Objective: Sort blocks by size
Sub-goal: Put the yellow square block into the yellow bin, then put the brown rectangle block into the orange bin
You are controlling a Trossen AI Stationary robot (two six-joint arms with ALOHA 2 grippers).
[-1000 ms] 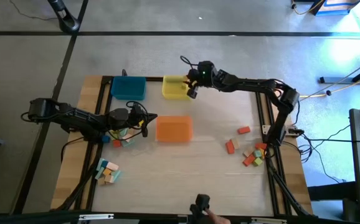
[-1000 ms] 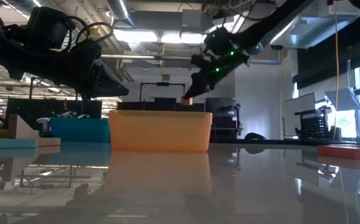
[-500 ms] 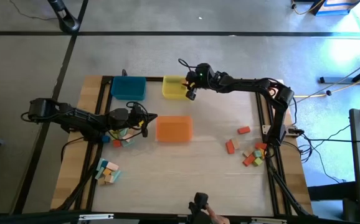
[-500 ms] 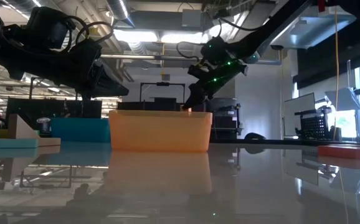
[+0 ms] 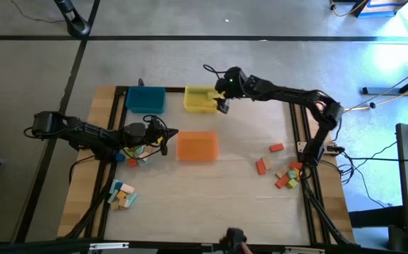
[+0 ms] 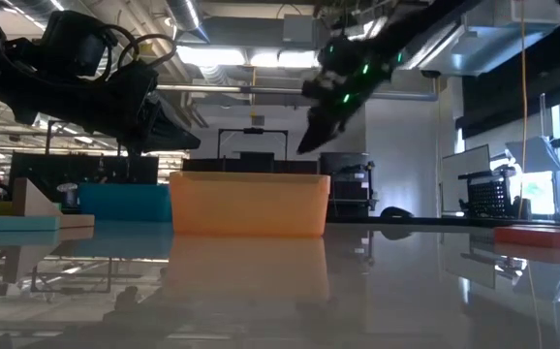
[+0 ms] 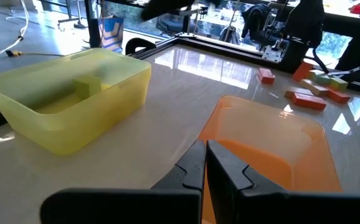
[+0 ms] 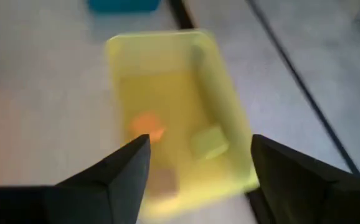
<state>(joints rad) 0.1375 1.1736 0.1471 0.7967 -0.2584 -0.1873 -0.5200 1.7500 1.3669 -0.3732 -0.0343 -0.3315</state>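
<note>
On the pale counter (image 5: 239, 162), the right tool (image 5: 223, 104) hangs over the yellow tray (image 5: 198, 99), fingers apart, empty. Blocks (image 8: 208, 142) lie inside that tray. The left tool (image 5: 163, 138), fingers together, waits beside the orange tray (image 5: 197, 147).

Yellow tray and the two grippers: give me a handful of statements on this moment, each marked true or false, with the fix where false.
1. The right gripper is open above the yellow tray. True.
2. The yellow tray holds no blocks. False: an orange block and a yellow-green block lie in it.
3. The left gripper is shut, near the orange tray. True.
4. The orange tray sits between the blue tray and the yellow tray. False: the blue and yellow trays are side by side; the orange tray lies nearer the table's middle.
5. Loose blocks lie by the right arm's base. True.
</note>
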